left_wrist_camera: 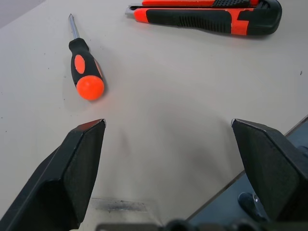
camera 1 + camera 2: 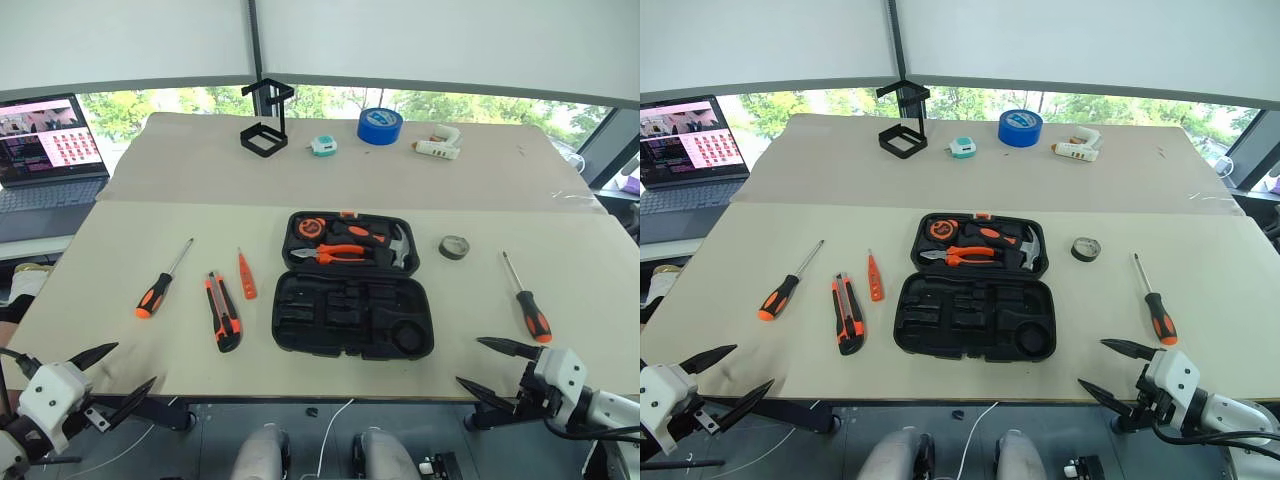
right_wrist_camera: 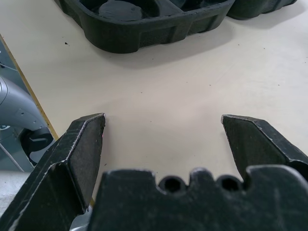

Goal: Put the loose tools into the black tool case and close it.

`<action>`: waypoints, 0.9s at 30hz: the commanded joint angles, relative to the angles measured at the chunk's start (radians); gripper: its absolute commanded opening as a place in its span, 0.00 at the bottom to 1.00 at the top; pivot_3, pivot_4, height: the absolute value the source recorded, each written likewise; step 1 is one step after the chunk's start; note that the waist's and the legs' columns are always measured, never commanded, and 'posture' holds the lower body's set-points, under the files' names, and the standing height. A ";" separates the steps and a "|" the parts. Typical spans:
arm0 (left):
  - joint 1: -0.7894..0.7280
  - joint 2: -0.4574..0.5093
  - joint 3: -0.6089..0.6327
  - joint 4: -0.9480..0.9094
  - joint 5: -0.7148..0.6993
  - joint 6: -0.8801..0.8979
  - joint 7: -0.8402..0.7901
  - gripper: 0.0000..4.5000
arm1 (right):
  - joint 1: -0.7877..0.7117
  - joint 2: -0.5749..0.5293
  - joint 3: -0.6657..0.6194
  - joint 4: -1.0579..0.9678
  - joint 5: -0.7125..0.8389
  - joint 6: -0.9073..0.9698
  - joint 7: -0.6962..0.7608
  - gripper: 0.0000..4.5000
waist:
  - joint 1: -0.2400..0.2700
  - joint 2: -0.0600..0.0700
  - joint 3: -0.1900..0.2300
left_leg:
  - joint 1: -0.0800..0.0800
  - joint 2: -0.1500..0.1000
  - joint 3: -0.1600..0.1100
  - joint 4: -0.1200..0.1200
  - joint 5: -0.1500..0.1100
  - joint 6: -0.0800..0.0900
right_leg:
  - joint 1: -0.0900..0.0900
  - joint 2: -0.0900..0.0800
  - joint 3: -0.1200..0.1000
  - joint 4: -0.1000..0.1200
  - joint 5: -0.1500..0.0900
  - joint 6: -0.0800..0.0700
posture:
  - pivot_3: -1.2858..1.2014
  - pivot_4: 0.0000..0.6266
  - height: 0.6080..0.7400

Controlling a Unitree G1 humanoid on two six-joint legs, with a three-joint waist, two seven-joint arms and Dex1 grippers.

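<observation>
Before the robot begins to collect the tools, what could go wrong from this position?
1. The tester pen lies close beside the utility knife; the wide-open left gripper may bump one when picking the other.
2. The tape roll lies flat on the table, so fingers may slide over it.
3. The tool case lies open and loose; pressing a screwdriver into a slot may push the case away.

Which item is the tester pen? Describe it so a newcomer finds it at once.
Start at the open black tool case mid-table. Just to its left lie the utility knife and, nearer the case, the tester pen. It is the slimmest, shortest orange tool, all orange without a black grip.
</observation>
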 commanded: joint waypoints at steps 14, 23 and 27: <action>0.147 -0.071 0.383 -0.067 -0.529 0.672 0.239 1.00 | -0.290 0.131 0.114 -0.422 0.263 0.317 -0.083 1.00 | -0.009 -0.001 0.003 | 0.001 0.007 0.002 0.000 -0.004 -0.004 | -0.002 0.003 -0.005 0.001 0.004 0.004 | 0.52 0.24 1.00; -0.135 0.248 0.294 -0.192 -0.679 1.050 0.436 1.00 | -0.338 0.117 0.131 -0.471 0.254 0.412 -0.112 1.00 | 0.018 -0.004 0.002 | 0.003 0.008 0.002 0.001 -0.007 -0.013 | -0.004 0.002 -0.008 0.004 0.000 -0.006 | 0.52 0.24 1.00; -0.411 0.405 0.063 -0.108 -0.615 1.172 0.510 1.00 | -0.347 0.124 0.142 -0.474 0.237 0.418 -0.120 1.00 | 0.006 -0.004 0.002 | 0.004 0.007 0.004 0.001 -0.003 -0.006 | 0.000 0.004 -0.005 0.004 0.003 -0.001 | 0.52 0.24 1.00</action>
